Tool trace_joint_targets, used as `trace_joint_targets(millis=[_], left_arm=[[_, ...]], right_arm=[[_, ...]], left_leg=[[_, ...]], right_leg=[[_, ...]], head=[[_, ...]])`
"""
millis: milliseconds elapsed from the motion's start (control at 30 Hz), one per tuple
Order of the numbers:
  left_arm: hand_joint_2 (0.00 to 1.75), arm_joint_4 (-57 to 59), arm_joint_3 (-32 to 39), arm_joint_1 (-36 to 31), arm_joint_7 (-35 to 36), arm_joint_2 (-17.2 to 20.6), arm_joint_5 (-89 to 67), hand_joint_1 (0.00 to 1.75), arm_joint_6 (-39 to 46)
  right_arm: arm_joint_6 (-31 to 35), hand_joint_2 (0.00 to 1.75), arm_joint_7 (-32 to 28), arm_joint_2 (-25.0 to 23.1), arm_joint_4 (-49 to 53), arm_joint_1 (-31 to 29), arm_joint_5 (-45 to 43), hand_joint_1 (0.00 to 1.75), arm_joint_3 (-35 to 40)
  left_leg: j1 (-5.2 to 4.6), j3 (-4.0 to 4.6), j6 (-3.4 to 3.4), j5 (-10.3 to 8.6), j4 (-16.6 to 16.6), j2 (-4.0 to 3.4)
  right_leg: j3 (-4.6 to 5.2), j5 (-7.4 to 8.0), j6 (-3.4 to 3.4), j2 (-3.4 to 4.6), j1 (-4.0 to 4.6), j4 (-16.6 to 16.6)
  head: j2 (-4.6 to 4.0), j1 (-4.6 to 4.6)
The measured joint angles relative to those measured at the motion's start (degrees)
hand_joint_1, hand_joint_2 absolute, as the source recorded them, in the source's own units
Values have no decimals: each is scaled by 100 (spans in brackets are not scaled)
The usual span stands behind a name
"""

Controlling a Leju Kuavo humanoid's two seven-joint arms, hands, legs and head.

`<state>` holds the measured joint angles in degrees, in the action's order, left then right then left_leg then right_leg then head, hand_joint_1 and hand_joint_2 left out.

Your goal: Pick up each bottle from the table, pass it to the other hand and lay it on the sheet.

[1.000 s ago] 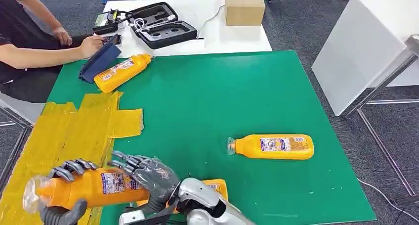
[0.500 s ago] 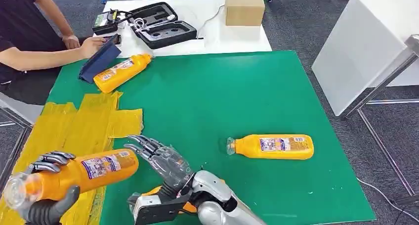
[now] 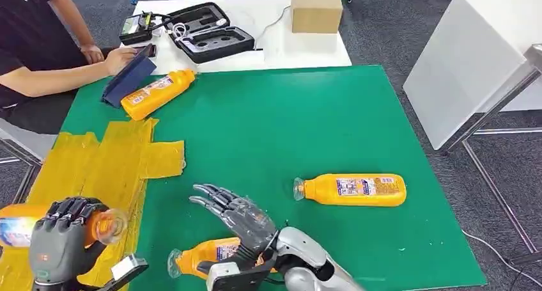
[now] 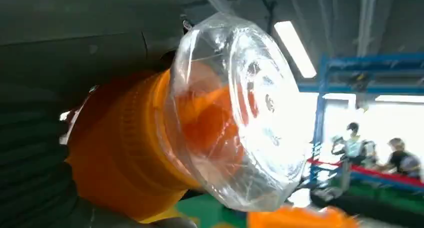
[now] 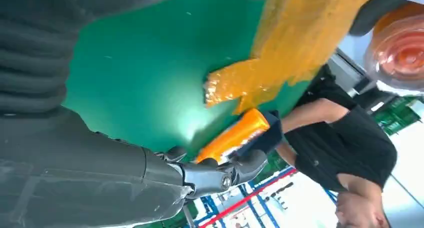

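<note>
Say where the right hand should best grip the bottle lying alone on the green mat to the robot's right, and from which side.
Grip the bottle around its labelled mid-body, coming down from above. It lies flat on the green mat, clear cap toward the robot's left, with bare mat along both long sides, so fingers could likely close across its width. The tapered cap end looks a poorer hold. The right hand hovers spread nearby.

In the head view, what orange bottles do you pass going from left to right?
Bottle held by the left hand → bottle by the tablet → bottle under the right hand → bottle lying alone on the green mat.
</note>
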<state>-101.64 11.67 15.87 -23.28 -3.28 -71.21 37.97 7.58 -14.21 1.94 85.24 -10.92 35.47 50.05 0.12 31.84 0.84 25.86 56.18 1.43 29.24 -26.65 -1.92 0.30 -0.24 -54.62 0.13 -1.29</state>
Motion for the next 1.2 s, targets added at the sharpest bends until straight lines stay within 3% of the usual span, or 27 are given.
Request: trace_joint_targets(millis=[267, 667, 700, 1100, 1133, 1200], left_arm=[[175, 360, 22, 76, 267, 168, -415, 175, -417], [175, 1012, 341, 437, -483, 302, -72, 175, -1360], [175, 1012, 341, 455, -518, 304, -24, 2, -1451], [175, 1025, 332, 577, -953, 370, 603, 0, -2059], [0, 1025, 332, 581, -1041, 370, 682, 0, -2083], [0, 1008, 326, 582, -1237, 370, 865, 0, -2140]], right_arm=[[0, 175, -24, 341, 275, 142, 54, 0, 13], [-24, 175, -17, 1415, 852, 973, 706, 0, -112], [-57, 175, 2, 1473, 872, 996, 734, 0, -133], [-356, 175, 116, 1799, 839, 884, 804, 0, -229], [-383, 175, 129, 1802, 828, 857, 798, 0, -232], [-435, 175, 173, 1793, 754, 769, 748, 0, -242]], left_leg=[[3, -3, 0, 0, 0, 1], [-2, 4, 2, 3, 0, 3], [-2, 2, 3, 3, 0, 3], [2, -2, 2, 2, 0, 5], [2, -2, 2, 2, 0, 4], [1, -2, 2, 2, 0, 2]], right_leg=[[-4, 0, 0, 0, 1, 0], [0, -1, -1, -1, -1, 4], [-2, -1, -1, -1, -1, 4], [-8, -1, 0, -1, 2, 1], [-8, -1, 0, -1, 2, 1], [-8, -1, 0, -1, 2, 1]], head=[[0, 2], [0, 2], [0, 2], [0, 0], [0, 0], [0, 0]])
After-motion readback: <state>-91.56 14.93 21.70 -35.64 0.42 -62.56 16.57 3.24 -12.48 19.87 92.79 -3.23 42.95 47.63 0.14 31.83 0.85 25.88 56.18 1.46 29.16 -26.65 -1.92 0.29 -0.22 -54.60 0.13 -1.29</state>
